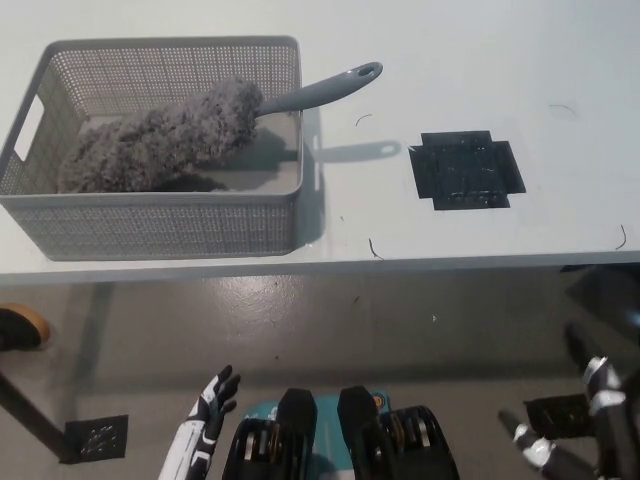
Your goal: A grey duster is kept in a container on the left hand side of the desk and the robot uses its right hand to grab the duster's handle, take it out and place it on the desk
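Observation:
A grey fluffy duster (160, 137) lies slantwise in a grey mesh basket (160, 225) on the left of the white desk. Its grey handle (320, 90) sticks out over the basket's right rim, with the looped end hanging above the desk. My black right hand (585, 425) is low at the bottom right, below the desk's front edge, far from the handle, fingers apart and holding nothing. My white left hand (208, 418) rests at the bottom left, also open and below the desk.
A black cross-shaped tape patch (466, 170) marks the desk right of the basket. The desk's front edge (400, 262) runs across the middle. Below it lies grey floor, with a shoe (20, 326) at the far left.

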Tool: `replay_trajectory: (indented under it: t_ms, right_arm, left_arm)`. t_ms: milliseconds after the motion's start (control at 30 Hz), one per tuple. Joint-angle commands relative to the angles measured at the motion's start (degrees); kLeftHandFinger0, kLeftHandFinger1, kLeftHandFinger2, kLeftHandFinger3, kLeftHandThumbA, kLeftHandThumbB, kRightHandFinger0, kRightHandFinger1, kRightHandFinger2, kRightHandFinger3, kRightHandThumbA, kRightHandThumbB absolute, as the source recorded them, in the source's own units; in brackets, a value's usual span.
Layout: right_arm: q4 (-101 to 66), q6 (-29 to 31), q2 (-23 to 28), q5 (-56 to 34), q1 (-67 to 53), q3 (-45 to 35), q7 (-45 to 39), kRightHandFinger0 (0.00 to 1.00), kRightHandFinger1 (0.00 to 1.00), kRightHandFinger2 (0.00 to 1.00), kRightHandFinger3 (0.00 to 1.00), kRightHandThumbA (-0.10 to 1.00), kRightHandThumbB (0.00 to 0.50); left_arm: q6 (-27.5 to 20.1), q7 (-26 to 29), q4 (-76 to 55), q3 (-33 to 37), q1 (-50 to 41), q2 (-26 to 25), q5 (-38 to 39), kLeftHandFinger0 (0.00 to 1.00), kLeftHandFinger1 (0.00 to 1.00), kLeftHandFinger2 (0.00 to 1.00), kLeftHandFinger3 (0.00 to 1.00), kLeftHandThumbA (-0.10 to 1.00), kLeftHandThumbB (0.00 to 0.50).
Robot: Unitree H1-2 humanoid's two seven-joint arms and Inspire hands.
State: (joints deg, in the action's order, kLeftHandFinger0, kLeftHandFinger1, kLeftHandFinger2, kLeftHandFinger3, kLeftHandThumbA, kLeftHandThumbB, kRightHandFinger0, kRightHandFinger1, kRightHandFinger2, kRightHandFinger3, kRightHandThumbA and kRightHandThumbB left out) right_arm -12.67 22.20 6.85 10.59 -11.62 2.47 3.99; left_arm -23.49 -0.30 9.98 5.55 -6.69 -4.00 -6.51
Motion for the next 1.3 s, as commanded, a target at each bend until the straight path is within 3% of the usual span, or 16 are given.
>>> replay_trajectory:
  t_ms: [0,67,100,200,233,267,333,400,433,500,567,733,867,1267]
  right_arm:
    - [-10.60,-1.49,1.38,4.94,2.92,-1.87,-1.15,1.00,1.00,1.00,1.00,0.80,0.206]
    - [-13.83,-3.53,1.58,9.99,6.02,-2.92,-1.60,1.00,1.00,1.00,1.00,0.78,0.206]
    - [-17.35,-7.65,2.15,14.05,8.38,-3.29,-3.76,1.00,1.00,1.00,1.00,0.83,0.214]
    - [-22.00,-13.64,3.28,17.91,13.13,-2.97,-8.60,1.00,1.00,1.00,1.00,0.83,0.239]
    - [-25.36,-19.82,3.92,21.25,18.10,-2.11,-14.02,1.00,1.00,1.00,1.00,0.83,0.273]
    - [-26.26,-22.20,3.85,22.95,20.44,-1.58,-16.22,1.00,1.00,1.00,1.00,0.81,0.312]
    - [-26.83,-24.70,4.03,25.60,24.29,-0.51,-19.61,1.00,1.00,1.00,1.00,0.78,0.330]
    - [-24.22,-27.59,3.05,33.98,33.69,2.70,-26.30,1.00,1.00,1.00,1.00,0.75,0.398]
    - [-23.15,-27.86,2.88,36.37,35.63,3.52,-27.63,1.00,1.00,1.00,1.00,0.66,0.397]
    - [-18.58,-27.82,2.34,43.65,41.47,6.14,-31.05,1.00,1.00,1.00,1.00,0.73,0.459]
    - [-13.81,-28.69,2.35,47.83,46.09,8.67,-33.99,1.00,1.00,1.00,1.00,0.76,0.487]
    - [1.17,-31.97,2.06,53.51,56.56,15.26,-38.19,1.00,1.00,1.00,1.00,0.73,0.500]
    - [12.73,-33.16,1.48,55.97,61.99,19.56,-36.23,1.00,1.00,1.00,1.00,0.77,0.500]
    - [44.78,-40.60,-1.47,56.60,75.79,30.41,-30.16,1.00,1.00,1.00,1.00,0.73,0.500]
  left_arm:
    - [-3.44,1.42,-2.58,-0.56,0.77,-0.44,0.35,1.00,1.00,1.00,1.00,1.00,0.200]
    - [-3.44,1.72,-2.13,-0.80,1.28,-0.69,0.41,1.00,1.00,1.00,1.00,1.00,0.207]
    - [-3.44,2.01,-1.82,-1.06,1.55,-0.68,0.12,1.00,1.00,1.00,1.00,1.00,0.211]
    - [-3.44,2.08,-1.13,-1.53,1.58,-0.55,0.29,1.00,1.00,1.00,1.00,1.00,0.210]
    - [-3.44,1.71,-0.26,-1.67,1.70,-0.63,0.96,1.00,1.00,1.00,1.00,1.00,0.210]
    - [-3.44,1.50,0.08,-1.64,1.72,-0.70,1.23,1.00,1.00,1.00,1.00,1.00,0.199]
    - [-3.44,1.72,0.74,-1.54,1.91,-0.76,0.92,1.00,1.00,1.00,1.00,1.00,0.199]
    - [-3.44,1.86,1.87,-1.27,2.15,-0.93,0.22,1.00,1.00,1.00,1.00,1.00,0.181]
    - [-3.44,1.93,2.02,-1.14,2.10,-0.87,0.11,1.00,1.00,1.00,1.00,1.00,0.180]
    - [-3.44,2.13,2.35,-0.72,2.05,-0.90,-0.80,1.00,1.00,1.00,1.00,1.00,0.187]
    - [-3.44,2.00,2.41,-0.35,2.13,-1.01,-0.99,1.00,1.00,1.00,1.00,1.00,0.182]
    - [-3.44,1.68,2.65,-0.15,2.06,-0.92,-0.71,1.00,1.00,1.00,1.00,1.00,0.180]
    - [-3.44,1.17,2.52,0.21,1.95,-1.39,-1.03,1.00,1.00,1.00,1.00,1.00,0.184]
    - [-3.44,0.48,2.30,0.79,1.98,-1.93,-0.50,1.00,1.00,1.00,1.00,1.00,0.185]
